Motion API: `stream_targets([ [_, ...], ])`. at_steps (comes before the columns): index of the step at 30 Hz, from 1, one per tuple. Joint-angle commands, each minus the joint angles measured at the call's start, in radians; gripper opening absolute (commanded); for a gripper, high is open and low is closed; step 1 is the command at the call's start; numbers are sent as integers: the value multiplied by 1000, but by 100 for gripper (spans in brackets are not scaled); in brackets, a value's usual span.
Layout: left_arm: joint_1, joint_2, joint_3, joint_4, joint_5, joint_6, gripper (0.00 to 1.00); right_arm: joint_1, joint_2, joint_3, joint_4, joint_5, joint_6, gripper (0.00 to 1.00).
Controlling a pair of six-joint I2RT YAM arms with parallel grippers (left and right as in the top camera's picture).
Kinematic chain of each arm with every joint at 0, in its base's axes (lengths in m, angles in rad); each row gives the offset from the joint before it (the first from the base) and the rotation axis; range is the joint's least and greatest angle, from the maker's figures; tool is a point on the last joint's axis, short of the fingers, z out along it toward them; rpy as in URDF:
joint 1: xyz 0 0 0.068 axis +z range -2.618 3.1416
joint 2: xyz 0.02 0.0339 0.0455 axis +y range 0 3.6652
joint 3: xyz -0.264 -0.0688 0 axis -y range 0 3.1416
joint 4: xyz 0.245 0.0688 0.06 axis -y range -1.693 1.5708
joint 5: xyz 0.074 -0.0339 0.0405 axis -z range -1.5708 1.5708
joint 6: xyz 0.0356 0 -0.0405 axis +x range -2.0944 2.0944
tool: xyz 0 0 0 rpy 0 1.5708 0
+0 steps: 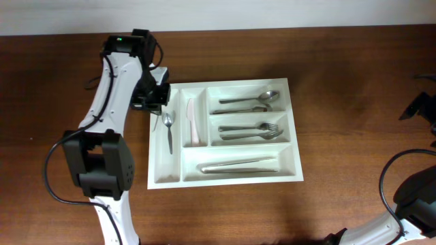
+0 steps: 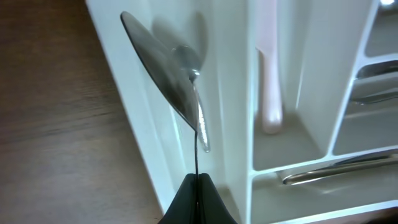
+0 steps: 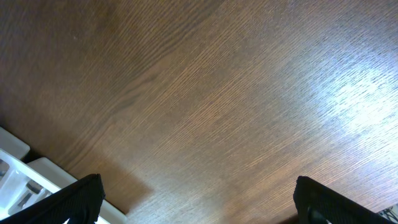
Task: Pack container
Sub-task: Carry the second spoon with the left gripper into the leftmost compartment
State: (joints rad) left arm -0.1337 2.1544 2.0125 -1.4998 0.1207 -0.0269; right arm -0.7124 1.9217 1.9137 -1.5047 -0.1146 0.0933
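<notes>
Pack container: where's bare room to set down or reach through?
Free: table right of the cutlery tray; near end of the leftmost compartment, past the spoon. Crowded: the three wide compartments, the knife slot, and the far-left corner by the left gripper.

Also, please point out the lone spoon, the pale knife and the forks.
lone spoon [image 2: 165, 68]: left wrist view, on its bowl.
pale knife [image 1: 193, 124]: overhead view, middle of its length.
forks [image 1: 269, 129]: overhead view, on the tines.
</notes>
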Motion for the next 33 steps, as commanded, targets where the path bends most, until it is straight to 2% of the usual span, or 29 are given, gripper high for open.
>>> stream_targets([
  [1, -16, -26, -3, 0, 7, -69, 2, 5, 5, -3, 2, -6, -8, 99],
  [12, -25, -26, -84, 60, 8, -105, 4, 5, 5, -3, 2, -6, -8, 99],
  [16, -25, -26, -101, 71, 8, -105, 13, 5, 5, -3, 2, -6, -8, 99],
  [19, -26, -26, -101, 72, 8, -105, 15, 5, 5, -3, 2, -6, -8, 99],
  [30, -17, -29, -79, 80, 7, -103, 48, 5, 5, -3, 2, -6, -8, 99],
  [32, -7, -31, -49, 69, 7, -98, 62, 5, 5, -3, 2, -6, -8, 99],
  [33, 0, -31, -29, 64, 8, -90, 73, 5, 5, -3, 2, -6, -8, 99],
])
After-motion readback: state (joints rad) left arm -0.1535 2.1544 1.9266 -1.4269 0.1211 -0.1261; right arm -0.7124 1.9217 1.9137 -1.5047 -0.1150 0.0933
